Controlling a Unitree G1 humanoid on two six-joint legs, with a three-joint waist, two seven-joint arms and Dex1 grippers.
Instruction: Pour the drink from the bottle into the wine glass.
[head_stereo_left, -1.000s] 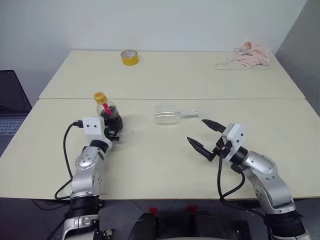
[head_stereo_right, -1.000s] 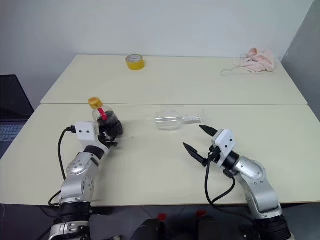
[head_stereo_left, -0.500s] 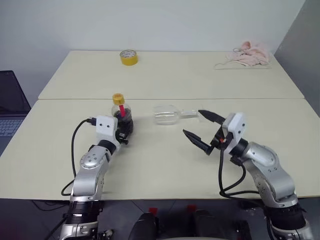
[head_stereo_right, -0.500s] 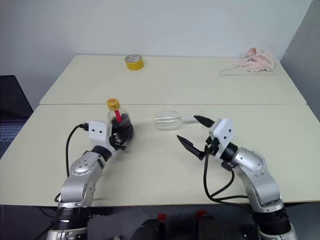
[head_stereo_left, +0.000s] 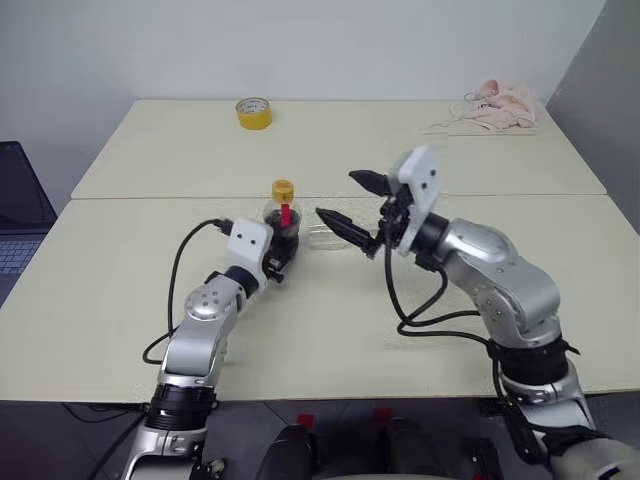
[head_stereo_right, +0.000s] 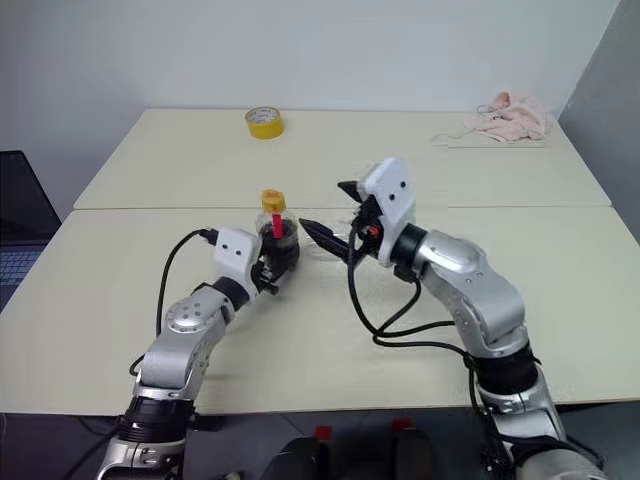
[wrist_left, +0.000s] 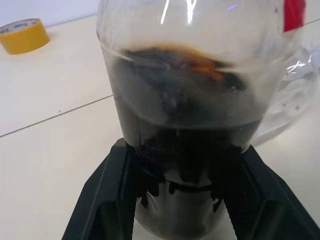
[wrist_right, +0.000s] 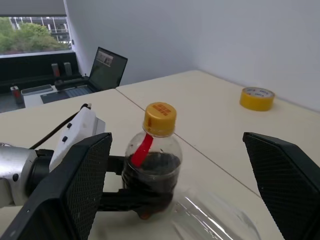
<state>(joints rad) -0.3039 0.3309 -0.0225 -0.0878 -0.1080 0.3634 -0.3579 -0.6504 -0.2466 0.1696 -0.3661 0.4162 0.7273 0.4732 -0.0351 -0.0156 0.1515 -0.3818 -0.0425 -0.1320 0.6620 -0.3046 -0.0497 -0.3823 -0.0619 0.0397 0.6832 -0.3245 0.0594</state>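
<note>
Head view: I see my left gripper (head_stereo_left: 277, 255) clamped on the small clear plastic bottle (head_stereo_left: 282, 222) with yellow cap, held upright near the table's (head_stereo_left: 120, 300) middle. The clear stemmed wine glass (head_stereo_left: 322, 236) lies toppled just beside it.

Left wrist view: the dark cola-like drink (wrist_left: 185, 125) fills the bottle's lower half.

Right wrist view: my right gripper (wrist_right: 175, 185) is spread wide, empty, aimed at the bottle.

One bottle (head_stereo_left: 282, 222), one wine glass (wrist_right: 212, 220), one tape roll (head_stereo_left: 253, 112), one cloth (head_stereo_left: 495, 104).
</note>
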